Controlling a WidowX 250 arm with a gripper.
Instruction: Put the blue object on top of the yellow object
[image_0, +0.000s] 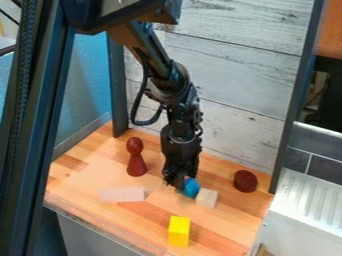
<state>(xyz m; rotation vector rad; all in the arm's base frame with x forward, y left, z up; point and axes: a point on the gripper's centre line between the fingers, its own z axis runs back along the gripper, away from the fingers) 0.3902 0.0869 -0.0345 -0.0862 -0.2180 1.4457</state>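
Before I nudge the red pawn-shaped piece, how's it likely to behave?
The red pawn-shaped piece stands tall on a modest base, so a push at its round head would likely tip it. Pushed low at the flared bottom, it probably slides upright. If toppled, its round, tapered body may roll in an arc.

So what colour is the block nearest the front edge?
Yellow; the block shows best in the camera view.

The blue object (191, 188) is partly hidden by the gripper (177, 182), and its full shape cannot be told. The arm (169, 80) is cut off at the view's top edge, the white panel (310, 212) at the right.
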